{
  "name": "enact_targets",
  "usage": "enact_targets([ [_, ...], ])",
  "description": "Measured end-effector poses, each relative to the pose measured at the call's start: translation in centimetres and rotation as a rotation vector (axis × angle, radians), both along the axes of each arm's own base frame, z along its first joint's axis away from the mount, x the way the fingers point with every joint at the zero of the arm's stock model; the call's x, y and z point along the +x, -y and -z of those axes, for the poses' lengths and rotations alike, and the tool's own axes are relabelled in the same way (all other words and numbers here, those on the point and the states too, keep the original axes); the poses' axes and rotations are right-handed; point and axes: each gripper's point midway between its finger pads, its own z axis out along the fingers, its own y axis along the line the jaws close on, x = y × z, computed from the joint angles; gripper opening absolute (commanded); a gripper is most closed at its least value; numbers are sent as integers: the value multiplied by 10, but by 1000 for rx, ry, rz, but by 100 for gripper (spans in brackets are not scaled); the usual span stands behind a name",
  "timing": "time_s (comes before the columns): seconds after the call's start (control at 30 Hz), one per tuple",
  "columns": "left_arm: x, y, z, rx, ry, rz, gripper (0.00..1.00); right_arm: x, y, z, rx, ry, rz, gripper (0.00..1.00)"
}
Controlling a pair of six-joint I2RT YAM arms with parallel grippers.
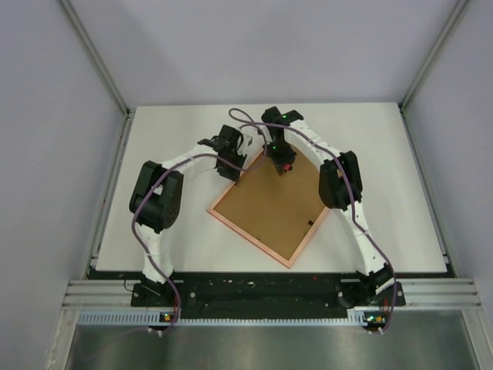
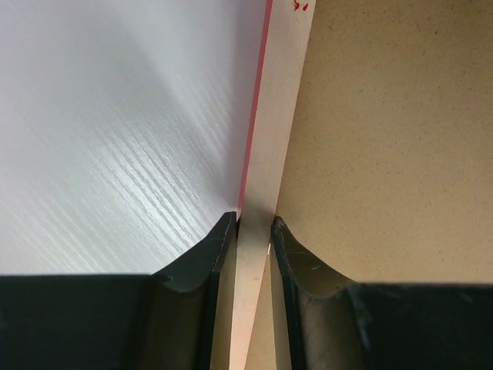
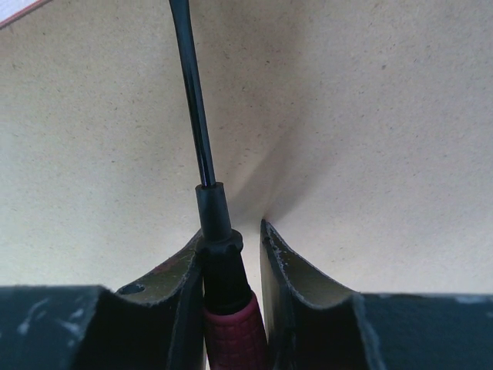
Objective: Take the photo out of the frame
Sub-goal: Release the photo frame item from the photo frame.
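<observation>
The frame (image 1: 269, 212) lies face down on the white table, showing its brown back with a reddish rim. The photo is hidden under the back. My left gripper (image 1: 231, 171) is partway along the frame's left edge. In the left wrist view its jaws (image 2: 253, 222) are shut on the frame's pale rim (image 2: 273, 139). My right gripper (image 1: 279, 163) is over the far part of the back. It (image 3: 235, 235) is shut on a screwdriver (image 3: 219, 254) with a red handle, whose black shaft lies roughly level over the brown back (image 3: 370, 116).
A small black tab (image 1: 309, 224) sits near the right edge of the frame's back. The white table (image 1: 169, 139) is walled by grey panels at the left, right and rear. A metal rail (image 1: 269, 297) runs along the near edge by the arm bases.
</observation>
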Motion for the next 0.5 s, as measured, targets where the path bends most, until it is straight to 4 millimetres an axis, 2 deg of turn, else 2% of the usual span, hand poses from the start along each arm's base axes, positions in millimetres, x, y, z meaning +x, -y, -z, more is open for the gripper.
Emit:
enact_targets([
  [0.33,-3,9,1,-35,31,-25,0,-1,0,0,-1,-1,70,0],
  [0.5,-5,20,1,-40,52,-9,0,1,2,-2,-13,10,100,0],
])
